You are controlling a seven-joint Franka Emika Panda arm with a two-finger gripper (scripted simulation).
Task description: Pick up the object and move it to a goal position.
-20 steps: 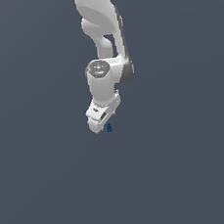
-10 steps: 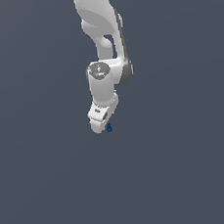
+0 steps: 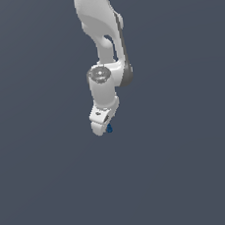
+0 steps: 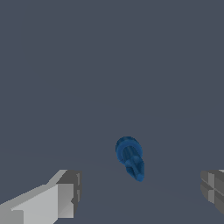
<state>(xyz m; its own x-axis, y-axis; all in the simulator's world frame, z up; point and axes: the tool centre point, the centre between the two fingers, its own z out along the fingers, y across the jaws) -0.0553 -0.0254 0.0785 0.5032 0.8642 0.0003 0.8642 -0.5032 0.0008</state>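
My white two-finger gripper (image 4: 139,192) is spread wide, empty. Small dark blue blob-like object (image 4: 130,157) sits btwn my fingers (image 4: 59,197), nearer the far one, touching neither. Should shift to centre it, drop lower, then close evenly.

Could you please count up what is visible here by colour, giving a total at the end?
Dark blue: 1, the object, lying between the two fingers of the open hand.
White: 1, the robot arm.
Total: 2.
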